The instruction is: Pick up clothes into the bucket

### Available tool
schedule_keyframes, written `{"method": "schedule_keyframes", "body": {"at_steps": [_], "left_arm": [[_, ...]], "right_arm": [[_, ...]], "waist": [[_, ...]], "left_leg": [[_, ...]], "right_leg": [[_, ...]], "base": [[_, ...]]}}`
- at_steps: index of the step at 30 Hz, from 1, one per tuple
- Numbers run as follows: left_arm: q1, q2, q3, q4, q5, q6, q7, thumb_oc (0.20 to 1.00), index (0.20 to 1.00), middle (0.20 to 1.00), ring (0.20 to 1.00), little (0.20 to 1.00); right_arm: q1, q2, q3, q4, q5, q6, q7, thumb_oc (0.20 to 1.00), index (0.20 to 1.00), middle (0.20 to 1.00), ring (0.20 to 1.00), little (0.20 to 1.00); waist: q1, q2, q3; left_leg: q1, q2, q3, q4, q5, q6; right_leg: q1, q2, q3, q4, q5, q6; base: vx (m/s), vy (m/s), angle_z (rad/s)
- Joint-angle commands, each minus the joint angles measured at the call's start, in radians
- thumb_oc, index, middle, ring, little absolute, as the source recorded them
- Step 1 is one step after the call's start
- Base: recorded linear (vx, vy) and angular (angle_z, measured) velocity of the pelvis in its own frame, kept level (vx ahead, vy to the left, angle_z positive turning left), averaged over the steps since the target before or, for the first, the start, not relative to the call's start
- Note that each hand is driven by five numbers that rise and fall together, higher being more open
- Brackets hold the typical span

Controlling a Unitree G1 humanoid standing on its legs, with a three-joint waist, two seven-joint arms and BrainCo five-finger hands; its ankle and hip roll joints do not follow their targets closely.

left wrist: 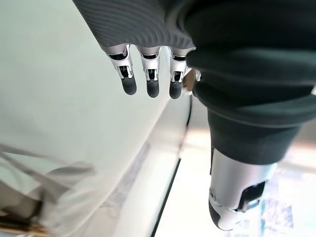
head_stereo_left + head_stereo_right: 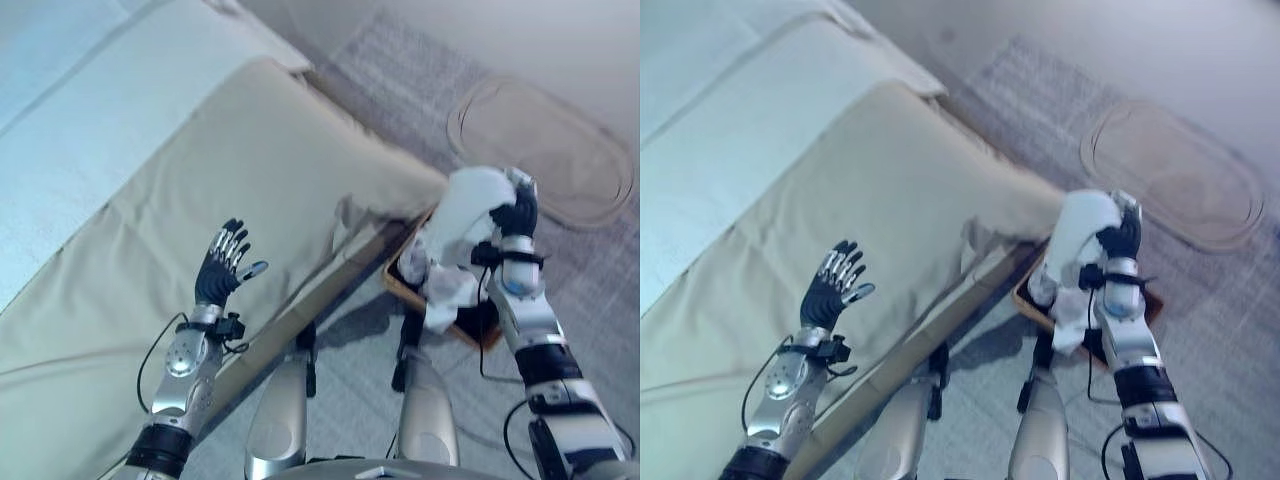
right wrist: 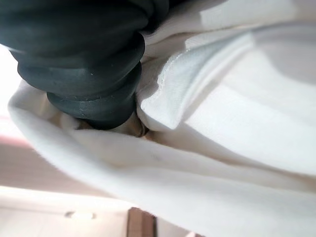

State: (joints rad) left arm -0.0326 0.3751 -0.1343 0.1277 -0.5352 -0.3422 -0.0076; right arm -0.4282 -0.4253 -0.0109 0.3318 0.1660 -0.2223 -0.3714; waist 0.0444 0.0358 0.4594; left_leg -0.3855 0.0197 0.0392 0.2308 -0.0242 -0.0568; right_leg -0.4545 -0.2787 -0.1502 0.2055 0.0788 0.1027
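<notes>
**Holding white cloth over the bucket**

Gripping a crumpled white fabric garment (image 2: pixel 462 225), your right hand (image 2: pixel 516 215) sits at 3 o'clock, fingers curled round its top. You'll see the cloth hang down into the brown rectangular wooden bucket (image 2: pixel 400 285) on the grey carpet (image 2: pixel 400 80), just beside the beige-covered bed (image 2: pixel 200 200). Your left hand (image 2: pixel 220 268) is at 8 o'clock over the bed cover, fingers spread, touching nothing.
</notes>
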Motion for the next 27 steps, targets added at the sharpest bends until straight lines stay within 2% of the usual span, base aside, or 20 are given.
{"method": "schedule_keyframes", "body": {"at_steps": [1,5,14,20,21,22,23,24,27], "left_arm": [[0.044,0.021,0.023,-0.09,-0.016,-0.074,0.021,1.0,1.0,1.0,1.0,1.0],[0.023,0.024,0.016,-0.121,-0.023,-0.086,0.041,1.0,1.0,1.0,1.0,1.0],[-0.06,0.027,-0.007,-0.153,-0.017,-0.11,0.09,1.0,1.0,1.0,1.0,1.0],[-0.077,0.022,-0.016,-0.169,-0.024,-0.119,0.105,1.0,1.0,1.0,1.0,1.0],[-0.078,0.024,-0.021,-0.172,-0.023,-0.121,0.112,1.0,1.0,1.0,1.0,1.0],[-0.079,0.023,-0.02,-0.172,-0.023,-0.121,0.112,1.0,1.0,1.0,1.0,1.0],[-0.08,0.024,-0.029,-0.176,-0.017,-0.124,0.121,1.0,1.0,1.0,1.0,1.0],[-0.082,0.023,-0.028,-0.175,-0.017,-0.124,0.122,1.0,1.0,1.0,1.0,1.0],[-0.085,0.019,-0.047,-0.179,-0.007,-0.127,0.138,1.0,1.0,1.0,1.0,1.0]], "right_arm": [[-0.063,-0.046,-0.02,-0.07,-0.011,-0.078,-0.051,0.2,0.2,0.2,0.2,0.2],[-0.119,-0.079,-0.023,-0.07,-0.021,-0.081,-0.085,0.2,0.2,0.2,0.2,0.2],[-0.25,-0.134,-0.001,0.029,-0.037,-0.08,-0.137,0.2,0.2,0.2,0.2,0.2],[-0.323,-0.162,0.03,0.086,-0.038,-0.078,-0.155,0.2,0.2,0.2,0.2,0.2],[-0.351,-0.166,0.04,0.128,-0.033,-0.072,-0.166,0.2,0.2,0.2,0.2,0.2],[-0.355,-0.167,0.041,0.13,-0.033,-0.073,-0.167,0.2,0.2,0.2,0.2,0.2],[-0.376,-0.172,0.064,0.174,-0.038,-0.067,-0.17,0.2,0.2,0.2,0.2,0.2],[-0.38,-0.172,0.066,0.177,-0.037,-0.068,-0.17,0.2,0.2,0.2,0.2,0.2],[-0.393,-0.165,0.114,0.238,-0.087,-0.036,-0.176,0.2,0.2,0.2,0.2,0.2]], "waist": [[0.003,-0.008,-0.05],[-0.011,0.0,-0.003],[-0.035,0.022,0.046],[-0.041,0.037,0.059],[-0.039,0.045,0.054],[-0.041,0.044,0.059],[-0.041,0.051,0.061],[-0.039,0.052,0.058],[-0.04,0.062,0.06]], "left_leg": [[-0.059,0.018,-0.017,0.048,-0.013,0.02],[-0.136,0.02,0.005,0.106,-0.033,0.021],[-0.277,0.019,0.03,0.211,-0.071,0.028],[-0.363,0.017,0.038,0.272,-0.09,0.032],[-0.382,0.016,0.032,0.299,-0.124,0.026],[-0.396,0.015,0.041,0.299,-0.097,0.033],[-0.425,0.014,0.043,0.319,-0.102,0.035],[-0.416,0.015,0.035,0.326,-0.132,0.028],[-0.46,0.015,0.038,0.357,-0.141,0.029]], "right_leg": [[0.007,-0.023,-0.007,0.072,-0.053,0.037],[-0.084,-0.031,-0.001,0.125,-0.051,0.043],[-0.246,-0.037,0.031,0.231,-0.067,0.046],[-0.336,-0.038,0.058,0.297,-0.085,0.039],[-0.356,-0.032,0.072,0.328,-0.12,0.044],[-0.367,-0.036,0.068,0.321,-0.094,0.035],[-0.4,-0.035,0.076,0.347,-0.101,0.03],[-0.395,-0.032,0.083,0.36,-0.13,0.04],[-0.445,-0.029,0.095,0.401,-0.144,0.034]], "base": [[-0.03,0.022,-0.05],[-0.04,0.02,-0.07],[-0.03,-0.002,-0.11],[0.0,-0.008,-0.03],[0.0,0.0,0.0],[-0.02,0.0,-0.04],[-0.01,0.006,-0.05],[0.06,0.002,-0.06],[0.02,0.004,-0.03]]}}
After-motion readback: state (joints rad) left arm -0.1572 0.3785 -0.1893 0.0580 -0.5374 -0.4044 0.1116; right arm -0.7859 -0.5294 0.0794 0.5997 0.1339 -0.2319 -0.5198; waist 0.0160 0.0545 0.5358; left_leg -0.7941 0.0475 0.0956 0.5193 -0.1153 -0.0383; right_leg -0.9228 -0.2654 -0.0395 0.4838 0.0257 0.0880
